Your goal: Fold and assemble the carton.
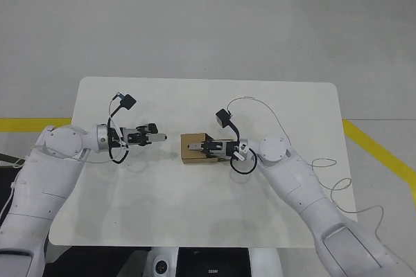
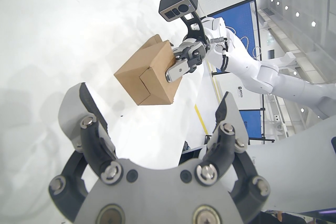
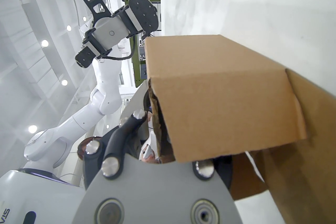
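- The brown cardboard carton (image 1: 192, 149) sits at the centre of the frame in the top view, over the middle of the white rectangular desk (image 1: 208, 208). I cannot tell whether its base rests on the desk or hangs just above it.
- The right gripper (image 1: 209, 147) comes in from the right of the frame. Its fingers pinch one wall of the carton, and the left wrist view shows one silver finger (image 2: 176, 70) lying flat on the outside of that wall.
- The left gripper (image 1: 154, 136) stands left of the carton in the top view, apart from it, with bare desk between. Its black-padded fingers (image 2: 88, 104) are spread wide and hold nothing.
- The relation that counts is that the carton lies straight ahead of those spread fingers, with both grippers in one line across the frame.
- The carton's longer side seems to run along that same line.
- The right arm holds the carton and the left arm is free, so any pressing of flaps likely falls to the left.
- The left wrist view shows the folded end (image 2: 153, 87) turned toward the left gripper, its flaps overlapped.
- The right wrist view shows the far side instead, with a ragged open edge by the right gripper and a loose flap (image 3: 309, 135) standing off the body. I judge that end not yet closed.
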